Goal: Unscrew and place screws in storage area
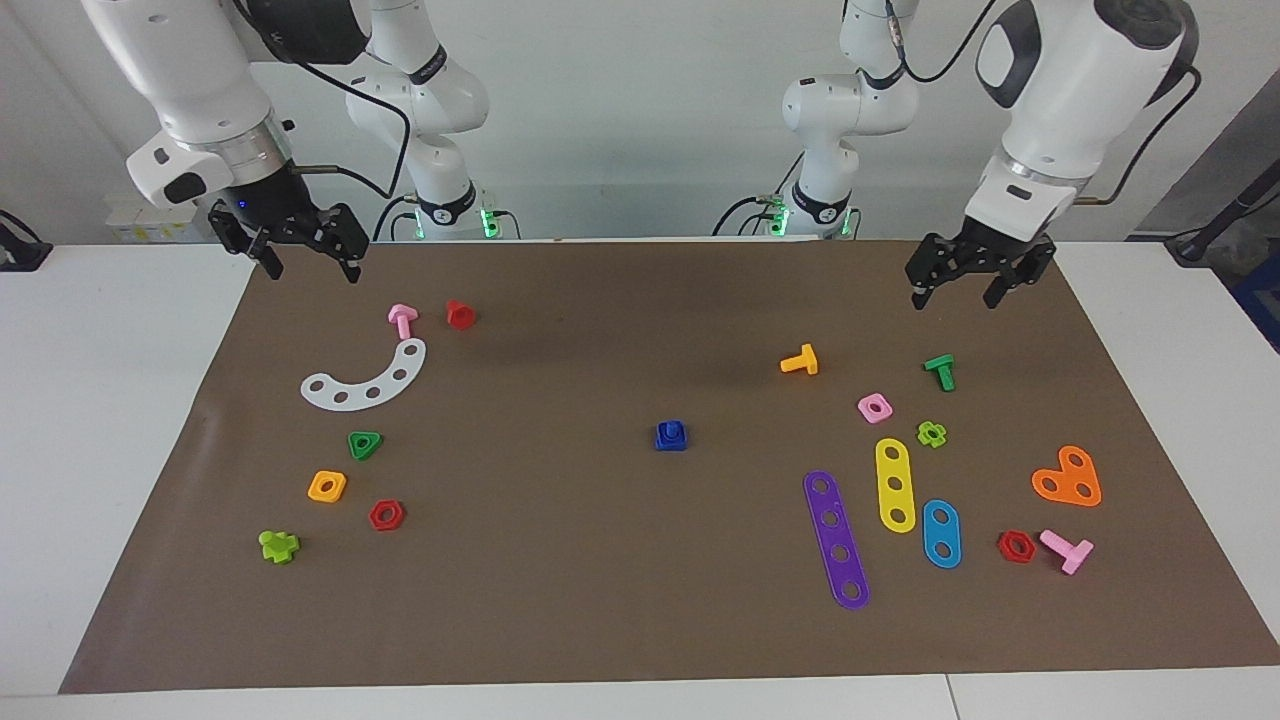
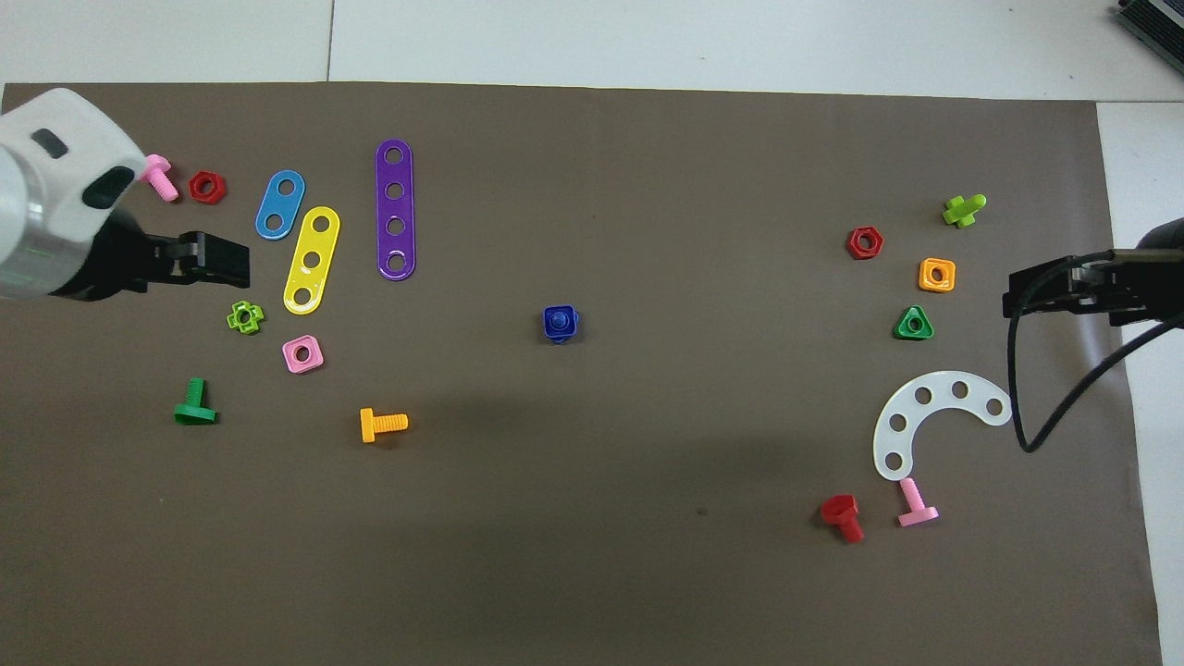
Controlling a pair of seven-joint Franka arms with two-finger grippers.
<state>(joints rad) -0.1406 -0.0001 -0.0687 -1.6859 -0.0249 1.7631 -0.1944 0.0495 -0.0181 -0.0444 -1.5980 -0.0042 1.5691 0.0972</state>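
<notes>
Left end effector [image 1: 955, 284] up over mat edge nr green T-bolt [image 1: 940, 371], fingers spread, nothing held. Right end effector [image 1: 296, 251] up over mat corner nr white curved holed strip [image 1: 366, 380], spread, empty; arm waits. Small blue plastic bolt [image 1: 671, 435] seen mid-tabletop, seated in blue square nut [image 1: 670, 443], well apart from both. Storage area [image 1: 300, 440] lies toward right arm's end. Judged: nut to be pinned, bolt head gripped squarely, turned w/o tilting.
</notes>
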